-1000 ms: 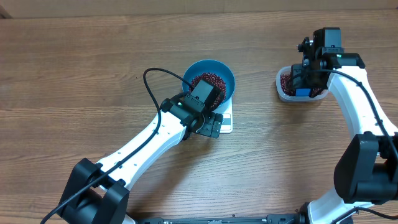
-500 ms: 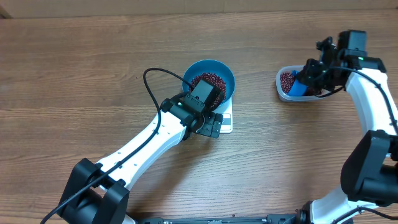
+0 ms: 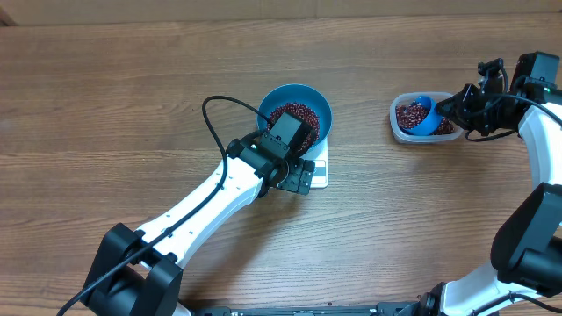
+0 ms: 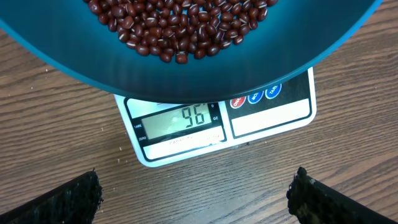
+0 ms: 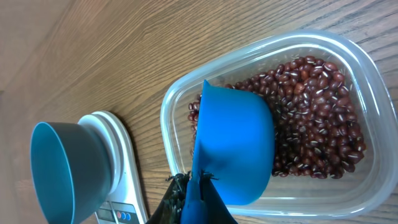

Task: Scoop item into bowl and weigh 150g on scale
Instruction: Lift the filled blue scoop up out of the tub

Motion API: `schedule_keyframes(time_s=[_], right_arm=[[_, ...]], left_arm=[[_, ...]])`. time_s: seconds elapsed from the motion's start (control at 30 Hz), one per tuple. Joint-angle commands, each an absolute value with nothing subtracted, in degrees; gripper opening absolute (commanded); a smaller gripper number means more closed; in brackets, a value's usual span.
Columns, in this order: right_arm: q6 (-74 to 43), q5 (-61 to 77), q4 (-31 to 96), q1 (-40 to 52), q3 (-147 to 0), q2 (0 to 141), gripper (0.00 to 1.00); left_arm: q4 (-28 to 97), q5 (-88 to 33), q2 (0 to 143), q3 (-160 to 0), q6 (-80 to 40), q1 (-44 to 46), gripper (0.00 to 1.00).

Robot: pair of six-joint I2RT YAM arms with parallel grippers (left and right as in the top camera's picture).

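Now the right gripper [image 5: 189, 200] is clamped on the blue scoop's [image 5: 233, 149] handle, cup pointing into the tub [image 5: 368, 81] of beans [image 5: 311, 112]; the left gripper [image 4: 196, 199] gapes before the scale's [image 4: 267, 115] display.

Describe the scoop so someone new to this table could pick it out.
At the right of the wooden table sits a clear plastic tub of red-brown beans. The scoop is the small blue cup tilted inside it, its handle pinched by the right gripper. Unlike the larger blue bowl on the white scale mid-table, it has a handle.
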State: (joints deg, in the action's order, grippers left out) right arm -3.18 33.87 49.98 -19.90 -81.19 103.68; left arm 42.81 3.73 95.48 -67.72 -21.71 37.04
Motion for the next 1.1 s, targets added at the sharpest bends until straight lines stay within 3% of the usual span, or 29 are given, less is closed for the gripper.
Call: schedule_keyframes(time_s=[0.0,0.7,1.07], right_arm=[[-3.4,36.4,49.8,-20.8,-81.3,103.7,0.04],[-5.0,56.8,50.2,-32.9,-81.3,103.7,0.04],[-4.6,78.9,45.2,-34.3,-81.3,103.7,0.04]], left_arm=[[42.8,4.4,95.7,-67.4,-21.9,36.8,1.00],[42.8,4.4,95.7,-67.4,-21.9,36.8,0.99],[42.8,4.4,95.7,-67.4,-21.9,36.8,1.00]])
